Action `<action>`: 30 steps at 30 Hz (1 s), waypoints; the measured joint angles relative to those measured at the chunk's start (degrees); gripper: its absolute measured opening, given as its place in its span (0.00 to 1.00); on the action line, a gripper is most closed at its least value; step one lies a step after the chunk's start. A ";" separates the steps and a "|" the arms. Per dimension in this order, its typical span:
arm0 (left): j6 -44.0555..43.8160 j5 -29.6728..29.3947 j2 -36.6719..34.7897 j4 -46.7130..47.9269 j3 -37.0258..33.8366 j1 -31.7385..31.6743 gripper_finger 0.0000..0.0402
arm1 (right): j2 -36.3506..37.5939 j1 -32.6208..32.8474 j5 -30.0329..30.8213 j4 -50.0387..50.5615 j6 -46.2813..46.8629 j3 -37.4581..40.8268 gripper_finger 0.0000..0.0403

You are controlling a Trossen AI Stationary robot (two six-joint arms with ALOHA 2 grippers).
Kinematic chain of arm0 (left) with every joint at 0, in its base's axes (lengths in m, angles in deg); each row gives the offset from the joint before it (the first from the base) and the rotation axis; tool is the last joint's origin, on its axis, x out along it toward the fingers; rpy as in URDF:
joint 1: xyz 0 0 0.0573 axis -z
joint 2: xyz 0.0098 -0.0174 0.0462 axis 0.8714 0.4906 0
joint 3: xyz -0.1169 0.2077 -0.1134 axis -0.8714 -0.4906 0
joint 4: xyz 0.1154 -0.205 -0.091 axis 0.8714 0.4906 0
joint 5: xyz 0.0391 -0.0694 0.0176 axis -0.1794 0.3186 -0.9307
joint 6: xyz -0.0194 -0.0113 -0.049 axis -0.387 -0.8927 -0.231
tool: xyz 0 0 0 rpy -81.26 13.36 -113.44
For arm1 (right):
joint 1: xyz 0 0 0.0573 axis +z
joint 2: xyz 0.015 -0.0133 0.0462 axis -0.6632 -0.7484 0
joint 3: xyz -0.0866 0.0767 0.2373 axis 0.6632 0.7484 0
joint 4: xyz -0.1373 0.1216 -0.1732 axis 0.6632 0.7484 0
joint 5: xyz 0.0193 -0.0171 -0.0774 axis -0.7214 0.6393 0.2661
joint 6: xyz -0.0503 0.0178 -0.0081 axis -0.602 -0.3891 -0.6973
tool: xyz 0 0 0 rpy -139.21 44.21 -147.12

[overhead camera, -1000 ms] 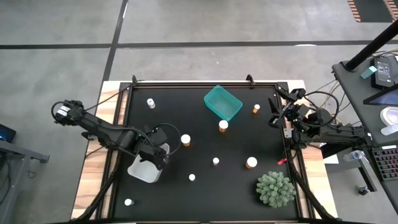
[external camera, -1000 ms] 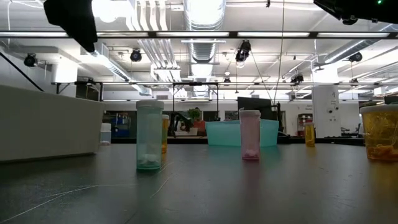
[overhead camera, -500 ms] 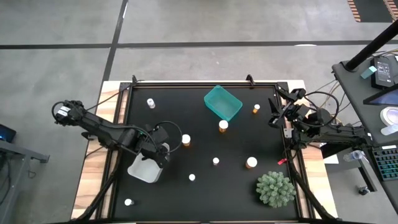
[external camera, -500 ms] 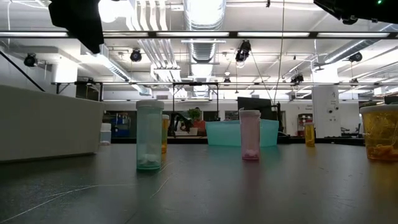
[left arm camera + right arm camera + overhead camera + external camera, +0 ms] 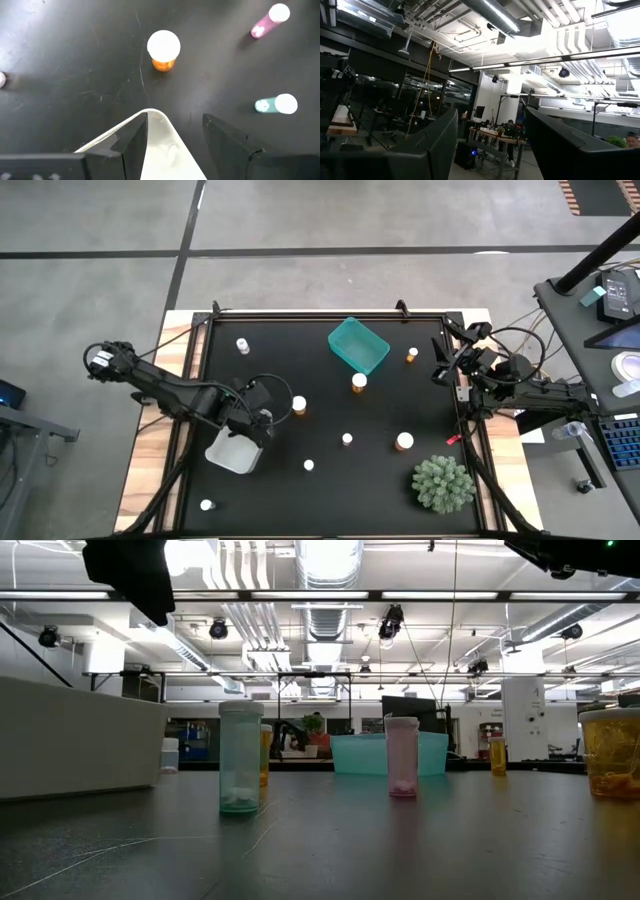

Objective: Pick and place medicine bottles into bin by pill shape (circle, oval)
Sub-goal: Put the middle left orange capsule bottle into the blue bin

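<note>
Left hand (image 5: 175, 142), fingers apart and empty, hovering over the white bin (image 5: 233, 448) corner; amber bottle (image 5: 163, 50) just beyond on the black bench (image 5: 300, 360). Other medicine bottles (image 5: 347, 439) scattered farther off. Teal bin (image 5: 358, 346) beyond. Right hand (image 5: 490, 145), open, raised at the bench edge.

Green spiky round plant (image 5: 443, 484) near black table mat's (image 5: 400, 400) corner; small red object (image 5: 451, 440) just beside it.

lab/workshop hall | exposed ceiling ducts (image 5: 318, 580) | strip lights | workbenches behind
</note>
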 joint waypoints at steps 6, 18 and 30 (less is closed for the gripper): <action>2.82 -1.44 1.42 -2.74 -0.04 -0.65 0.43 | 0.01 0.00 -0.01 0.00 -0.02 0.00 0.54; 11.72 8.40 4.76 -10.57 0.04 -3.66 0.43 | 0.00 -0.02 0.00 0.02 -0.22 0.00 0.54; 11.69 9.59 4.86 -10.38 0.11 -3.76 0.43 | 0.01 -0.02 0.01 0.02 -0.59 0.00 0.54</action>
